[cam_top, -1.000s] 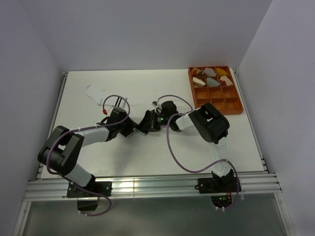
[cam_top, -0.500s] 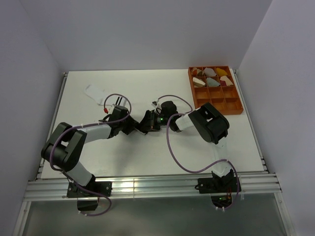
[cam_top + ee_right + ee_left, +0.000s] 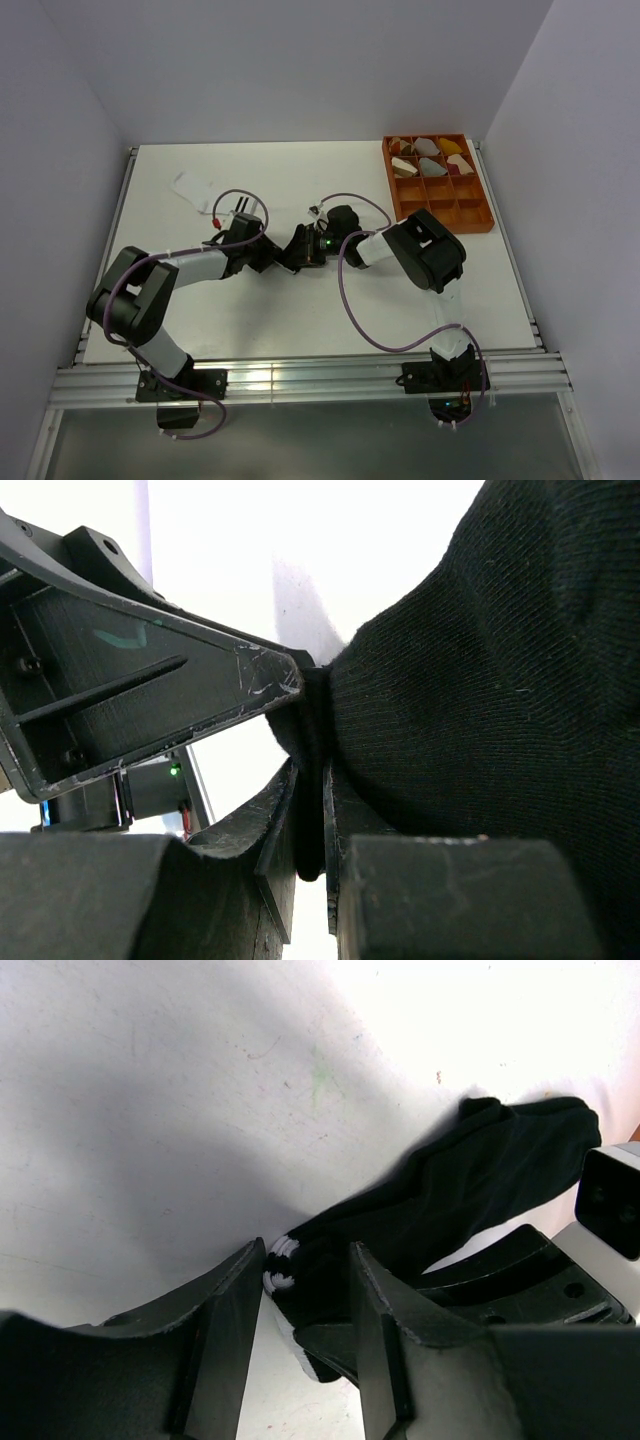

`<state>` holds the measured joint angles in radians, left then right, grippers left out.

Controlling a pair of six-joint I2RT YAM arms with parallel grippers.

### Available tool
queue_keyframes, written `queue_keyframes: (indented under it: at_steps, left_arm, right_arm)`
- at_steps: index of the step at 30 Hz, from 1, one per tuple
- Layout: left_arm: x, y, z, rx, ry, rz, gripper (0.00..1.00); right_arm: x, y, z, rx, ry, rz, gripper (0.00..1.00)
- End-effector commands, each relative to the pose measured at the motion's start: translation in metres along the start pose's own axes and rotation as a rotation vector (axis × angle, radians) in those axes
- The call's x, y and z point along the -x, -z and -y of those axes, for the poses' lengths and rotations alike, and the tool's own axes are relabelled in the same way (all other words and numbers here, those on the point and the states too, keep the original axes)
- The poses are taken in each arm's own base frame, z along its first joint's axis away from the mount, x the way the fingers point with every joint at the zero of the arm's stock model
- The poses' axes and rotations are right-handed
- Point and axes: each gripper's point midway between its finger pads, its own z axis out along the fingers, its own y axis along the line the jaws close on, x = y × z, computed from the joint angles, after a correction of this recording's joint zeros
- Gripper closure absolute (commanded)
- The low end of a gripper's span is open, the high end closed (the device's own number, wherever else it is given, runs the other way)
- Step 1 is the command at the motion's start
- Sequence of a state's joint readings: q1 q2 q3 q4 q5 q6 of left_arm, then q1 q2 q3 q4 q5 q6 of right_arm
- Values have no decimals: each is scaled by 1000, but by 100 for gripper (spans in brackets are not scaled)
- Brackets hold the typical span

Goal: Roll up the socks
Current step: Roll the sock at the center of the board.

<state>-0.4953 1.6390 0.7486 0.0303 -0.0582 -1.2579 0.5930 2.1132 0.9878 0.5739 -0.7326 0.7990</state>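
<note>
At mid-table in the top view, the left claw (image 3: 277,258) and right claw (image 3: 301,246) meet tip to tip over the black sock (image 3: 480,1165).

Left claw (image 3: 305,1260): fingers narrowed but not fully together. The sock's white-striped cuff (image 3: 281,1265) fills the gap and touches both fingers. The rest of the sock runs away from the claw, lying flat on the table (image 3: 300,180).

Right claw (image 3: 312,815): fingers almost fully together, with a thin fold of the black sock (image 3: 480,680) pinched between them. The bulk of the fabric bunches on one side of the claw. One finger of the left claw (image 3: 285,680) touches the same fold from the opposite side.

White sock (image 3: 193,187): lying alone towards the far left of the table, well apart from both claws.

Orange tray (image 3: 437,137): at the far right corner, with rolled bundles (image 3: 430,160) in its far compartments.
</note>
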Motion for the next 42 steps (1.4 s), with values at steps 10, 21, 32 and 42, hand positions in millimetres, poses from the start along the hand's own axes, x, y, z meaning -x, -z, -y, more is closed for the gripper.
queue_keyframes:
  at_steps: [10, 21, 32, 42]
  left_arm:
    - [-37, 4, -81, 309, -104, -107, 54]
    - [-40, 6, -97, 379, -136, -117, 55]
    - [-37, 4, -99, 401, -193, -126, 67]
    - [-34, 1, -98, 416, -256, -132, 100]
  right_arm:
    - [-14, -1, 35, -149, -39, 12, 100]
    - [-13, -1, 33, -138, -47, 20, 100]
    - [-14, 1, 32, -130, -48, 24, 100]
    - [-9, 4, 21, -97, 18, 47, 96]
